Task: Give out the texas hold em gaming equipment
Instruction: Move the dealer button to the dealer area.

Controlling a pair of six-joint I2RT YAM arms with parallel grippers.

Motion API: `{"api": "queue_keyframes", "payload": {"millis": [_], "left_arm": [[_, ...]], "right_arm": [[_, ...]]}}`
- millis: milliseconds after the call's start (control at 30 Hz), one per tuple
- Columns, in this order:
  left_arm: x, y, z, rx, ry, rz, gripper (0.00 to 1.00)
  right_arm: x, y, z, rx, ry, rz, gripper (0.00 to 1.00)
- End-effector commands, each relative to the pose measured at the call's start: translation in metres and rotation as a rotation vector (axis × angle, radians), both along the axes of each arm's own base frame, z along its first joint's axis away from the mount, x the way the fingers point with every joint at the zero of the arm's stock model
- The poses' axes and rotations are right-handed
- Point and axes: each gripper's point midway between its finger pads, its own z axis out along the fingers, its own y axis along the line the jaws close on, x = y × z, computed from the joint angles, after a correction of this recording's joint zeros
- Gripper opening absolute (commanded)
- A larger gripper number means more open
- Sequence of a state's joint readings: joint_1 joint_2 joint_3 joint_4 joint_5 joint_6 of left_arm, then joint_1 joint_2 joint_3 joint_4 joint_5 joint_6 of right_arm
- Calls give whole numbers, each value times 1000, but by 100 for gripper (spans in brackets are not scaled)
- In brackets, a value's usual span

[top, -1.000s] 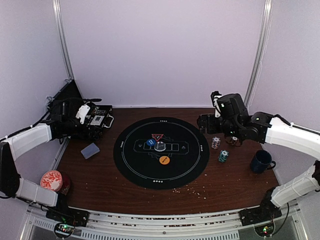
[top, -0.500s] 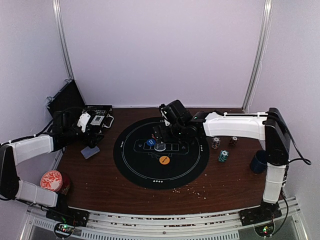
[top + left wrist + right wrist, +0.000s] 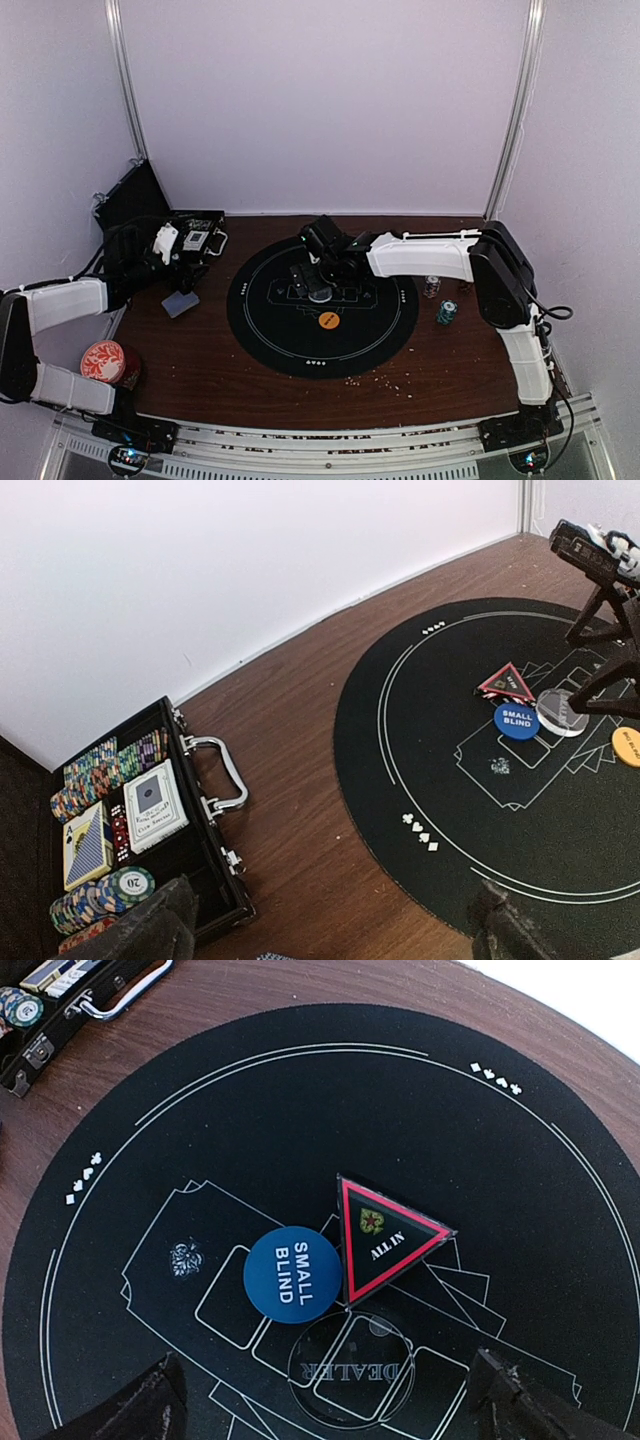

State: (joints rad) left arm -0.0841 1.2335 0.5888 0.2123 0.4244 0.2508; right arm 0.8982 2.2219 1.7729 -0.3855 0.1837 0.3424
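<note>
R gripper wide open, nothing held, hovering over mat centre above clear dealer button; small-blind button & red triangle marker packed right beside it. L gripper also open & empty, far left by the case, card deck near it. Risk: pieces crowd together, so closing on one may drag a neighbour; thin discs could slip from the jaws
</note>
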Motion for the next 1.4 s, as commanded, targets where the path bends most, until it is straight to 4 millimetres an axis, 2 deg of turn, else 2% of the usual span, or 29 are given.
{"api": "queue_keyframes", "payload": {"millis": [0, 433, 767, 867, 1000, 1233, 1367], "left_arm": [[0, -2, 18, -29, -80, -16, 98], [3, -2, 11, -27, -67, -17, 98], [4, -1, 10, -26, -64, -12, 98], [5, -1, 8, -25, -60, -7, 98], [5, -1, 7, -25, -57, -6, 98], [6, 0, 6, -24, -53, -4, 98], [6, 0, 6, -23, -53, -4, 98]], "right_arm": [[-3, -7, -22, -35, 17, -10, 98], [3, -13, -73, -56, 105, -41, 89], [-3, -14, -80, -65, 130, -18, 60], [-5, -13, -78, -69, 131, -10, 50], [-13, -6, -67, -82, 109, 25, 49], [-47, 29, -33, -100, 23, 162, 49], [-65, 36, -31, -97, 36, 198, 49]]}}
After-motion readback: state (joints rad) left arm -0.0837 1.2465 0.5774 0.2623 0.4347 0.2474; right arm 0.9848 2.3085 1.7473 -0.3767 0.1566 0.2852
